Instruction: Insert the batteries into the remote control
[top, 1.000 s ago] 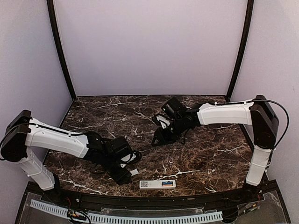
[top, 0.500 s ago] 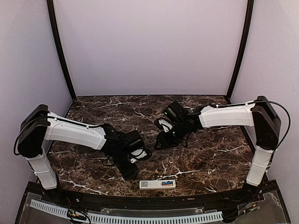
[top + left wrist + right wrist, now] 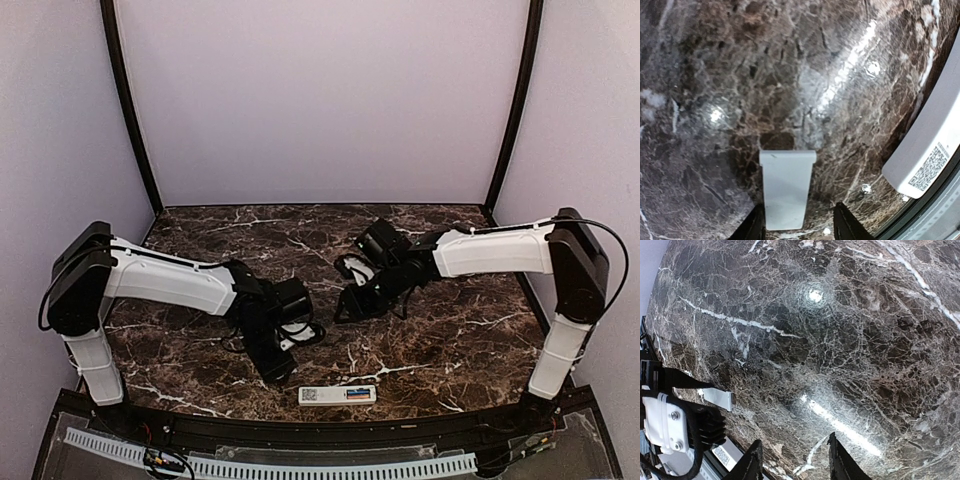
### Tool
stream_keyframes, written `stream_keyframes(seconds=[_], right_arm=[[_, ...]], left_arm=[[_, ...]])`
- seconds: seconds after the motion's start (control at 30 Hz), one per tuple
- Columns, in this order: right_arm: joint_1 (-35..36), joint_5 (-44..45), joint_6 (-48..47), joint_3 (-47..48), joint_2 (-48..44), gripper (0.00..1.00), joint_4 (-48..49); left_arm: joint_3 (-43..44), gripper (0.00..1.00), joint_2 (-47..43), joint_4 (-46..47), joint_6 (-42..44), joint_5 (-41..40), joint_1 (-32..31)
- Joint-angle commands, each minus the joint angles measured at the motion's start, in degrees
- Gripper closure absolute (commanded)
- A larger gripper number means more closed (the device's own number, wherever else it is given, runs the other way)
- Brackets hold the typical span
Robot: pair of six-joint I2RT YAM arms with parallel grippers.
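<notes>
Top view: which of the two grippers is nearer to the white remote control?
The left gripper, low at the near edge of the table, just left of the remote control. The right gripper hangs farther back, over the table's middle.

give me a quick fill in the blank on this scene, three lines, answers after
1. The remote control lies at the ___ edge of the table, by the arm bases.
2. A flat piece between the fingers of the left gripper is ___ in colour.
3. The right gripper has ___ between its open fingers.

Missing words: near; white; nothing
</notes>
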Motion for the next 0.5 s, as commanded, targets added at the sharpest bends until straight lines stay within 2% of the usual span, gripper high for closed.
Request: stream_keyframes(seconds=[0.0, 0.23, 0.47], right_arm=[[0.57, 0.78, 0.20, -2.23, -2.36, 0.58, 3.02], [0.70, -0.24, 0.54, -4.96, -3.14, 0.57, 5.71], [1.04, -0.80, 0.62, -7.60, -4.79, 0.57, 7.84]], left_arm=[[-0.78, 0.60, 4.56, -6.46, -2.51, 3.31, -1.74], [-2.06, 0.75, 4.04, -5.91, -6.05, 2.75, -1.84], [-2.86, 0.77, 3.80, -5.24, -10.71, 0.55, -3.99]])
